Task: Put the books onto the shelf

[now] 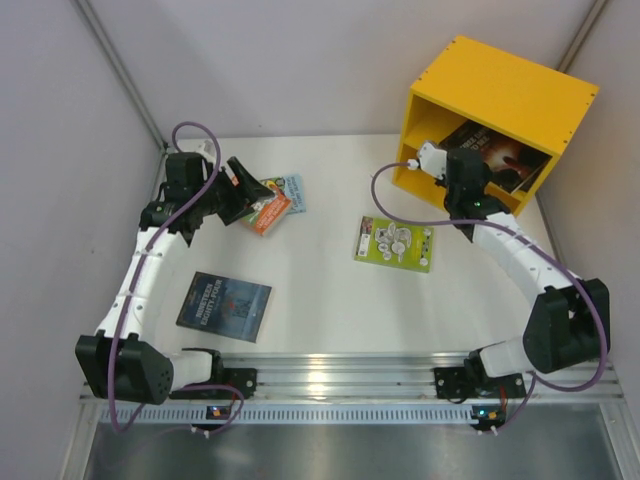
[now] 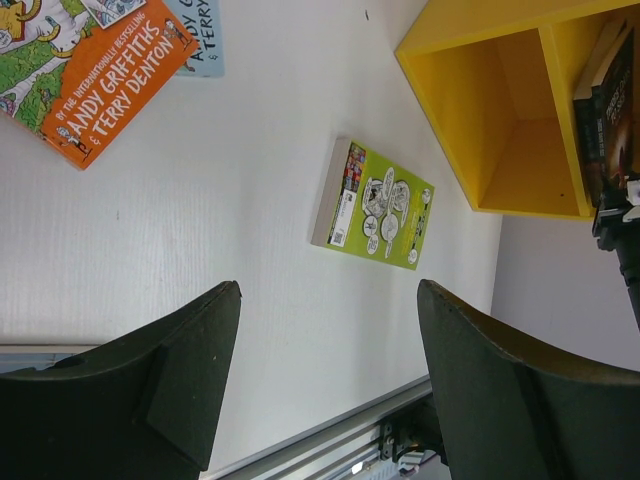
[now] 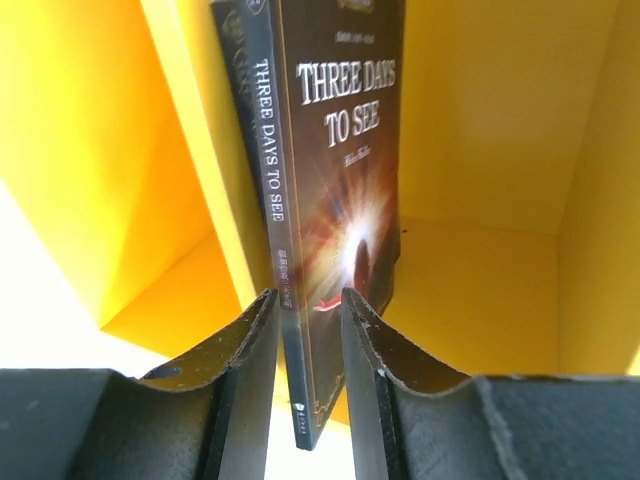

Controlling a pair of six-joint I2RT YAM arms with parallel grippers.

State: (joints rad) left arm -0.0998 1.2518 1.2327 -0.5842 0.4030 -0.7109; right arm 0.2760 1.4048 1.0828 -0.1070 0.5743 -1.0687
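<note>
Shelf (image 1: 500,90) is sitting in the table's (image 1: 330,310) far right corner with two books (image 1: 503,152) sitting inside. A third book (image 1: 395,243) is lying mid-table before it, two more (image 1: 270,207) are overlapping at far left, and a sixth (image 1: 224,306) is lying near left.

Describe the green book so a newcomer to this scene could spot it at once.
Start at the yellow shelf at the table's far right corner. On the table in front of it, towards the middle, lies the lime green book, flat and alone. It is the only green cover, with cartoon drawings; the orange-red book lies far left, the blue-grey book near the front.
</note>
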